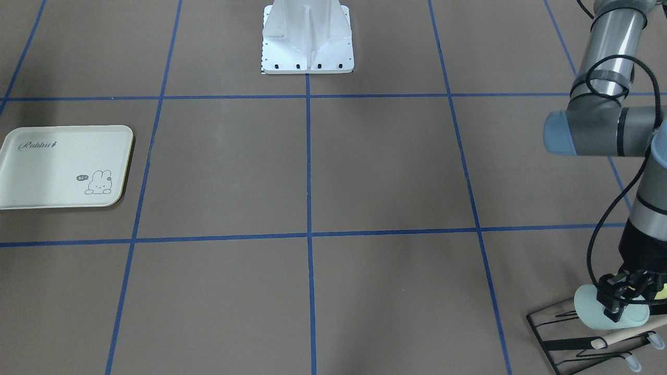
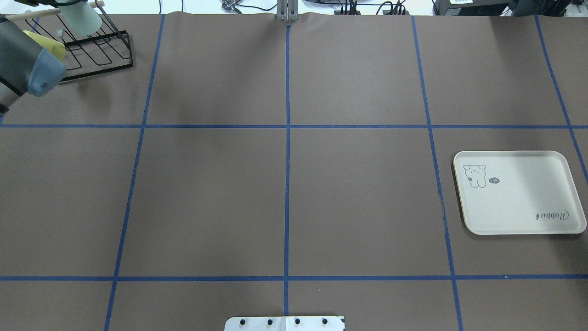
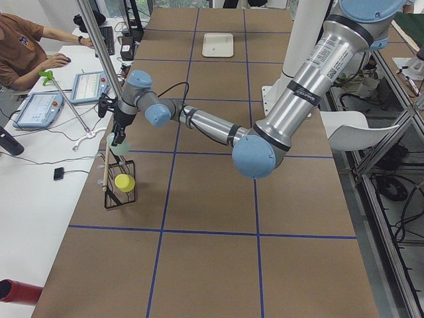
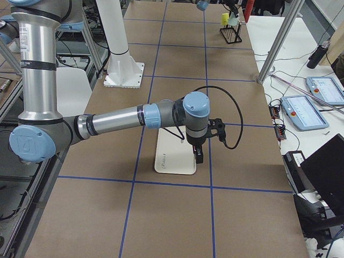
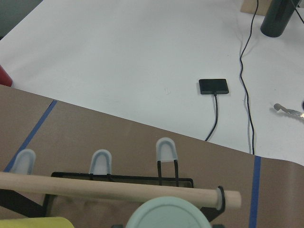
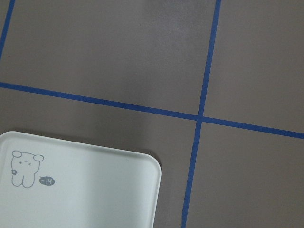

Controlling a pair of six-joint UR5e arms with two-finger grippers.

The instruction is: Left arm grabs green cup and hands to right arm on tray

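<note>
While the left tool (image 1: pixel 621 304) grips the green cup (image 1: pixel 589 311) over the rack (image 1: pixel 568 344) at the front-facing view's 4 o'clock, the right tool (image 4: pixel 198 158), open, hangs above the tray (image 4: pixel 171 161).

Green cup (image 5: pixel 167 214) partly off-frame

Left arm (image 3: pixel 199 122): stretched across the table to the rack at its edge.
Left gripper (image 3: pixel 116 140): pointed down onto the green cup (image 3: pixel 121 148); closed on it.
Black wire rack (image 3: pixel 120 197): set beneath the green cup; a yellow cup (image 3: pixel 124 182) is held in it.
Tray (image 3: pixel 218 44): laid at the far end.
Person (image 3: pixel 23 46): seated at the side table.
</note>
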